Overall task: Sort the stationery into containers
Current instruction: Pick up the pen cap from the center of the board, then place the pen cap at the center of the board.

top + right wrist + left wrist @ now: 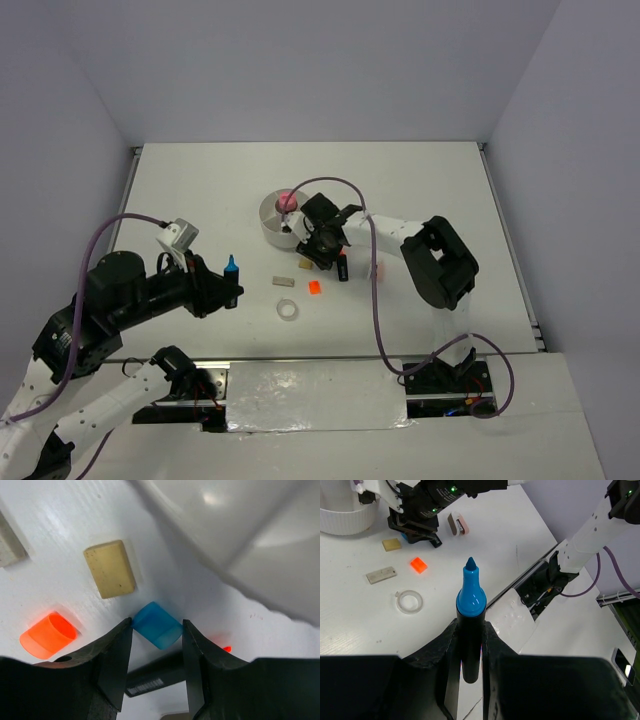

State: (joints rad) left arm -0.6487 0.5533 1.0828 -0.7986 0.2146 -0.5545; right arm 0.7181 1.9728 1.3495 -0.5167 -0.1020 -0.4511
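Observation:
An uncapped black marker with a blue tip (471, 595) stands upright in my left gripper (470, 645), which is shut on its barrel; the top view shows that gripper (232, 293) at centre left. My right gripper (156, 645) is down on the table beside the white tub (272, 218). Its two fingers press on opposite corners of a blue marker cap. A tan eraser (110, 569) and an orange marker cap lie just beyond it. Under the fingers lies a black marker (155, 677). A pink tube (288, 198) sits in the tub.
A clear tape ring (288, 311) and a flat tan eraser (283, 281) lie on the table between the arms. A small pink and white item (378, 268) rests right of the orange-tipped marker (342, 265). The tub wall (250, 540) rises close to my right fingers.

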